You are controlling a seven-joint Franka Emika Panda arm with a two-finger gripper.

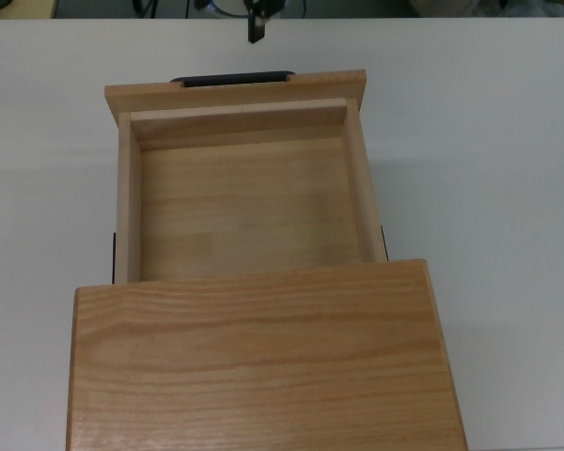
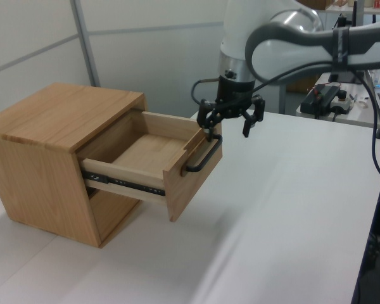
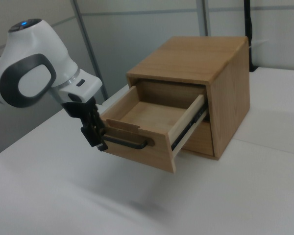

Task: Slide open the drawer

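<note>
The drawer (image 1: 244, 202) stands pulled well out of the wooden box (image 1: 263, 357), its light-wood tray bare inside. In the top view its black bar handle (image 1: 232, 79) runs along the far side of the front panel (image 1: 235, 93). In the left view my gripper (image 2: 227, 134) hangs open just above and behind the handle (image 2: 202, 157), holding nothing, with one finger (image 2: 208, 131) close to the handle's upper end. The top view shows only one fingertip (image 1: 255, 34) at its top edge. In the right view the gripper (image 3: 96, 137) sits by the left end of the handle (image 3: 127, 143).
The box (image 2: 44, 126) rests on a white table (image 2: 291, 209) that stretches out in front of the drawer. In the left view my white arm (image 2: 285, 38) reaches in from the right, with a desk of equipment (image 2: 329, 95) behind it. Grey wall panels (image 3: 137, 29) stand behind the table.
</note>
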